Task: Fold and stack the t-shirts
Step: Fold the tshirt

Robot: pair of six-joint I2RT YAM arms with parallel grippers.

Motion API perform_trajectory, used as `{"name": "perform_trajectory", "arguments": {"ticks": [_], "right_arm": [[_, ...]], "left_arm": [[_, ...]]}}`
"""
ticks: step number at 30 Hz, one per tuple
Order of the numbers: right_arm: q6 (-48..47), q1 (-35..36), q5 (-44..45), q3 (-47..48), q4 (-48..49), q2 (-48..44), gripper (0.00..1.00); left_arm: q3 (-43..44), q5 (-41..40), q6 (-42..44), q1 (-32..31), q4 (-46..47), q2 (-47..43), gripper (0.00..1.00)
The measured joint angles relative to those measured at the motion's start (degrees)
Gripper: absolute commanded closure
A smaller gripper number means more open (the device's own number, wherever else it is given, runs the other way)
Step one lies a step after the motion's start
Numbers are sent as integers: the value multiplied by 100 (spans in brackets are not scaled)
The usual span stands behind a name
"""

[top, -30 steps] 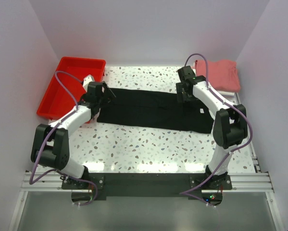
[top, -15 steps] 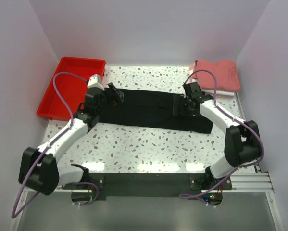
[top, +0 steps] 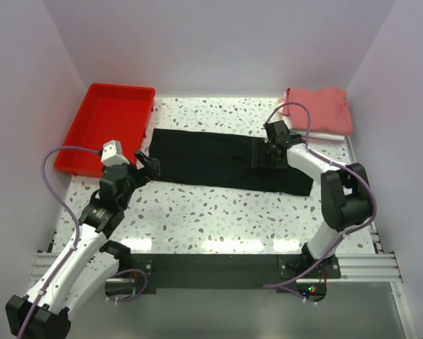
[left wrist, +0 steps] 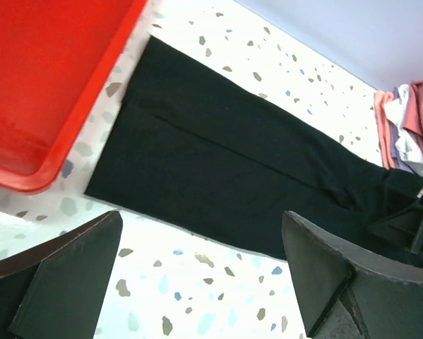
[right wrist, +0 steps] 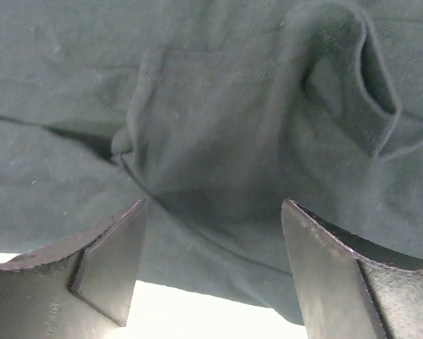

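Observation:
A black t-shirt (top: 218, 161) lies folded into a long strip across the middle of the table; it also shows in the left wrist view (left wrist: 225, 162) and fills the right wrist view (right wrist: 218, 106). My left gripper (top: 149, 165) is open and empty, just off the strip's near left corner. My right gripper (top: 262, 153) is open, low over the strip's right part with its folded sleeve. A stack of folded shirts, salmon-red on top (top: 320, 109), sits at the back right; the white and pale pink ones show at its edge (left wrist: 402, 134).
A red plastic tray (top: 105, 127) stands at the back left, its rim next to the strip's left end (left wrist: 70, 148). White walls close in the left, back and right sides.
My left arm has pulled back toward its base, from over the shirt's left end to just off its near corner. My right gripper has shifted slightly left over the shirt's right part.

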Motion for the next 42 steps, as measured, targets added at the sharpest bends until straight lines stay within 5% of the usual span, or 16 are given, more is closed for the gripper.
{"name": "perform_trajectory", "arguments": {"ticks": [5,10,17,22,37,39,42], "right_arm": [[-4,0,208,101,22,140,35],[-22,0,428,157,44,210,36],[-70,0,466,188,50,299,80],[-90,0,382,190,55,299,98],[382,-4,-295,839,291,378,99],[570,-4,-251,938,343,455,96],[828,-4,-162,979,343,549,74]], "left_arm": [[-2,-225,-116,-20,-317,-116,0],[-2,-275,-216,-20,-494,44,0],[-2,-350,-227,-20,-603,76,0],[-2,-361,-225,-20,-599,74,0],[-11,-437,-227,-20,-621,74,0],[-11,-468,-227,-20,-623,74,0],[-11,-514,-227,-20,-623,74,0]]}}
